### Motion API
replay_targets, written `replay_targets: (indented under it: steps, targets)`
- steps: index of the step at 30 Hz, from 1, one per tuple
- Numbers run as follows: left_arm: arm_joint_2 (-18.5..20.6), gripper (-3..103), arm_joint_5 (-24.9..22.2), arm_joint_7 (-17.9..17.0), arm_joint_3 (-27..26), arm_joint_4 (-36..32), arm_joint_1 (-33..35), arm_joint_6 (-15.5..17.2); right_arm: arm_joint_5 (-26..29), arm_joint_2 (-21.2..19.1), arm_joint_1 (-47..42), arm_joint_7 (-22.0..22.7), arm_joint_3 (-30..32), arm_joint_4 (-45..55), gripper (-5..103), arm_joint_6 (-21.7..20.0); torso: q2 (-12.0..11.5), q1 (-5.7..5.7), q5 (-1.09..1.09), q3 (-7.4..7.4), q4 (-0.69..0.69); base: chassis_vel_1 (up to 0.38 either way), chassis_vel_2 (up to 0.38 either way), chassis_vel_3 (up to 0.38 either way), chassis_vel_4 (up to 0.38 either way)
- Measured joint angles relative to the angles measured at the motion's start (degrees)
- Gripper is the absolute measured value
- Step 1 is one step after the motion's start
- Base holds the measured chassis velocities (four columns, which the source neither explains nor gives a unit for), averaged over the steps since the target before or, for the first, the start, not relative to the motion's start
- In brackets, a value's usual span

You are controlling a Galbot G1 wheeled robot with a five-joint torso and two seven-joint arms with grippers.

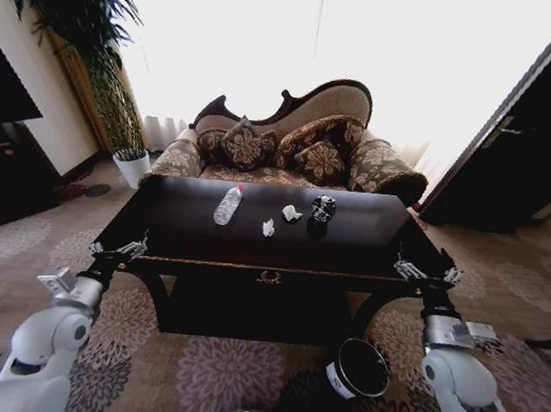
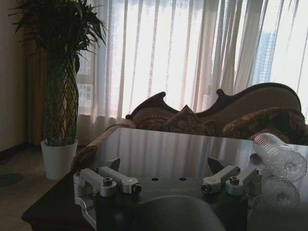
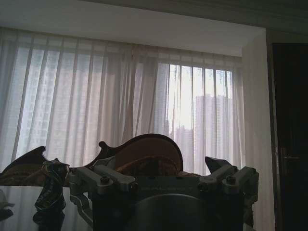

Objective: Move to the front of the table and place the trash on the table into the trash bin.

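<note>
The dark glossy table stands right in front of me. On its top lie a clear bottle with a red cap, two white paper balls and a black-and-silver shiny lump. The dark trash bin with a white label sits on the carpet near the table's front right leg. My left gripper hovers open at the table's front left corner, my right gripper open at the front right corner. The left wrist view shows the left gripper low over the table, with the bottle ahead. In the right wrist view, the lump lies beyond the right gripper.
A patterned sofa with cushions stands behind the table. A tall plant in a white pot is at the back left, dark furniture along the left wall and a dark door at the right. Patterned carpet surrounds the table.
</note>
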Motion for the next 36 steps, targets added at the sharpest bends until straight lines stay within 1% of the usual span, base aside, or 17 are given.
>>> replay_targets:
  steps: [21,32,36]
  targets:
    - [-0.63,100,0.35,0.18,-0.3,-0.09,0.89,-0.6,-0.66,1.53,-0.65,-0.31,-0.9,-0.55,100,0.39,0.01,-0.04,0.0,-0.01,-0.01,0.0,0.0,0.0,0.0]
    - [-1.13,100,0.67,0.19,0.26,-0.35,0.92,-0.63,-1.14,1.51,-0.8,-0.53,-1.09,-0.81,100,0.58,0.01,-0.04,0.0,-0.01,-0.01,0.0,0.0,0.0,0.0]
    - [-1.05,100,-0.1,-0.33,-0.21,-0.75,0.94,-0.64,-1.14,1.4,-0.81,-0.6,-1.1,-0.82,100,0.71,0.01,-0.03,0.0,-0.01,-0.01,0.0,0.0,0.0,0.0]
